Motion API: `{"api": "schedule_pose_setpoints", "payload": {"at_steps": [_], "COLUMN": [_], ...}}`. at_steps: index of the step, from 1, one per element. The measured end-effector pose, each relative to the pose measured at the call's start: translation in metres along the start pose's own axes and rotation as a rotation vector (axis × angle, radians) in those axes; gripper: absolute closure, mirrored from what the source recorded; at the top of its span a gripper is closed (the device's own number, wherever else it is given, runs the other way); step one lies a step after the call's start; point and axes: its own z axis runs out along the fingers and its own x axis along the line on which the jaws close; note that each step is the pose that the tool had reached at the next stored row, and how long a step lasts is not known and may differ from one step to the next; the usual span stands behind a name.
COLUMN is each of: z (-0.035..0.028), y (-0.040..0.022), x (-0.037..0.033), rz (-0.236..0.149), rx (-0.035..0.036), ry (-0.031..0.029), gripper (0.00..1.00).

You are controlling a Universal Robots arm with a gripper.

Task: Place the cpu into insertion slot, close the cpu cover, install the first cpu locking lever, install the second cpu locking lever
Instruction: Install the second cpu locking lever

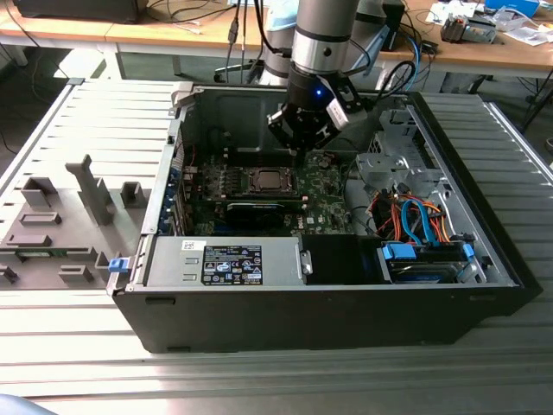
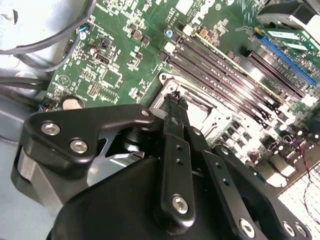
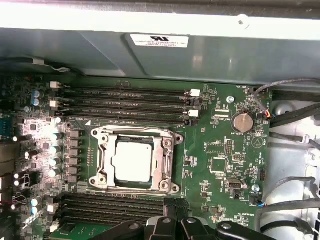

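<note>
We see the chip [image 3: 133,161] seated in its socket [image 3: 102,161] at the first wrist view's centre, the metal cover [image 3: 134,134] shut over it. Our pincer [image 2: 174,95] hovers just above, clenched and empty, fingertips together for pressing.

An open black computer case [image 1: 328,320] lies on a slatted metal table [image 1: 86,112] — grey fixtures [image 1: 52,225] beside it.

A ribbed grey metal table [image 1: 78,363] carries the open computer case [image 1: 328,311] and seemingly grey plastic fixtures [image 1: 52,225]
</note>
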Motion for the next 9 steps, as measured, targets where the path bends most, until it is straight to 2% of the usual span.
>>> {"api": "schedule_pose_setpoints", "payload": {"at_steps": [9], "z": [-0.0002], "y": [-0.0001], "x": [0.0000], "rz": [0.000], "rx": [0.0000], "ry": [0.0001], "gripper": [0.89]}}
